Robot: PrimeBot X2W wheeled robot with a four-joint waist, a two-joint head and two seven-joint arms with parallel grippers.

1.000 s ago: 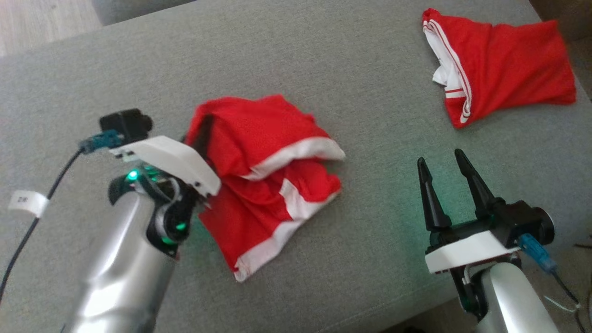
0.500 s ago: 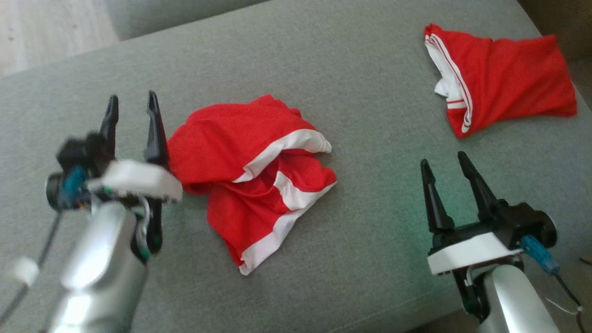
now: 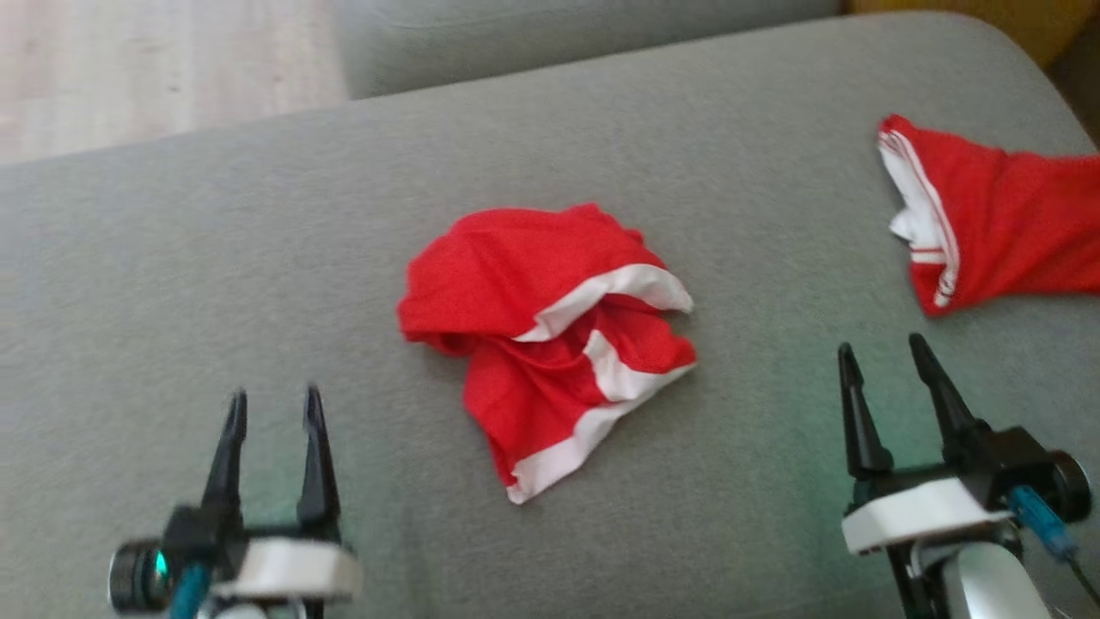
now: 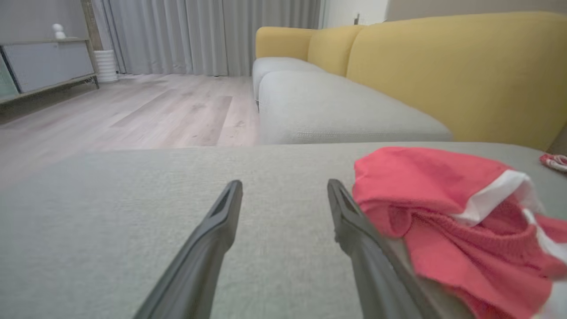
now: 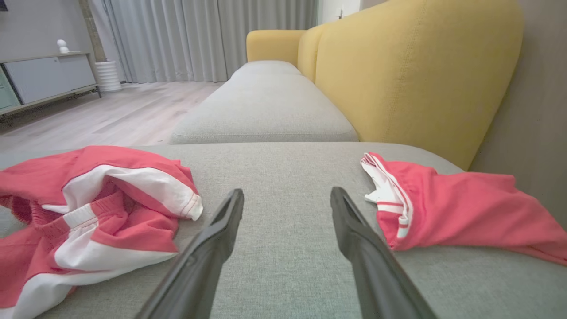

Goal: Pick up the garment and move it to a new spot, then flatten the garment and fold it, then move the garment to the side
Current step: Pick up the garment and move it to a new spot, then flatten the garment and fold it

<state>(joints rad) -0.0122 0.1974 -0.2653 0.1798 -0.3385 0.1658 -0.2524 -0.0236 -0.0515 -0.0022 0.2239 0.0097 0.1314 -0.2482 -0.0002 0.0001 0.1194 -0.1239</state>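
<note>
Crumpled red-and-white fabric garment (image 3: pixel 550 335) lies ahead and to the right of the left gripper (image 3: pixel 275 394), apparently the nearer; the right gripper (image 3: pixel 883 344) stands farther off. Both are spread wide and empty.

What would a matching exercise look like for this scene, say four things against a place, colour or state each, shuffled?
Things:
1 crumpled red garment
2 second red garment
3 left hand
4 sofa backrest

Matches:
A yellow
B head view's right edge
C open, lower left
D middle of the grey cushion

Pairs: 1-D, 2-B, 3-C, 4-A
</note>
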